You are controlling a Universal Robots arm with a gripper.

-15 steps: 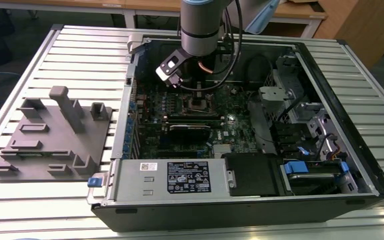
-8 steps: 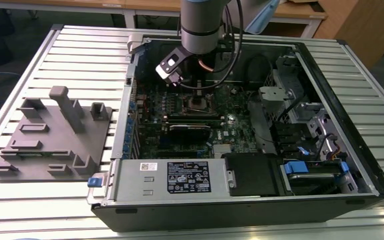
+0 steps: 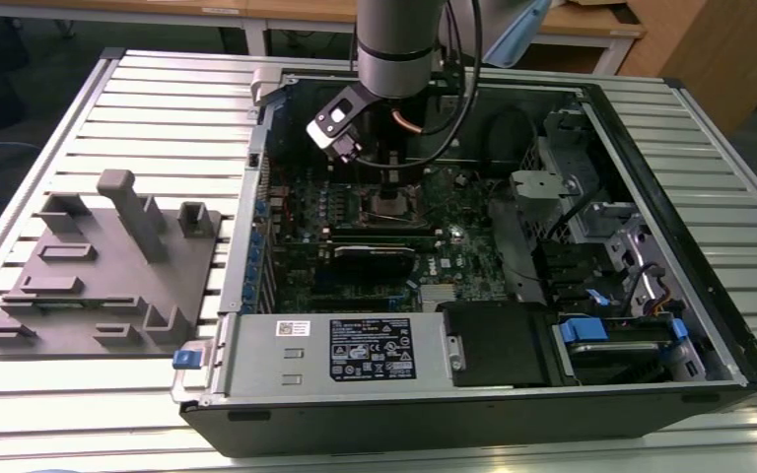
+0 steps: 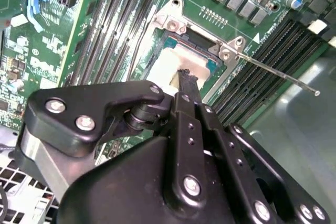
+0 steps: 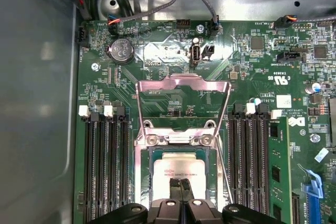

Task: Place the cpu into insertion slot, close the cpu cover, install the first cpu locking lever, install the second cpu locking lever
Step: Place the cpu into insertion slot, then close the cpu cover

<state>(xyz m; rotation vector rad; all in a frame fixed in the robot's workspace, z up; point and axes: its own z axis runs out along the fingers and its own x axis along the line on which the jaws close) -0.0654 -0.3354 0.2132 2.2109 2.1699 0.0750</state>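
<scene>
The cpu [image 5: 177, 165] lies flat in the insertion slot [image 5: 148, 156], its pale metal top showing in both wrist views [image 4: 169, 65]. My gripper [image 5: 182, 184] is shut, and its joined fingertips [image 4: 185, 75] rest at or just above the chip's near edge with nothing between them. The cpu cover [image 5: 182, 81] stands swung open on its hinge [image 5: 178, 140] past the far side of the socket, the board visible through its window. A thin locking lever [image 4: 278, 75] sticks out unlatched from the socket corner. In the exterior view the gripper [image 3: 390, 185] hangs over the socket [image 3: 388, 204] inside the open case.
Black memory slots [image 5: 105, 166] flank the socket on both sides [image 5: 252, 166]. A black card [image 3: 376, 258] lies nearer the case front, and a power supply [image 3: 339, 350] on the near side of it. A grey fixture block [image 3: 103, 266] sits on the table at the exterior view's left.
</scene>
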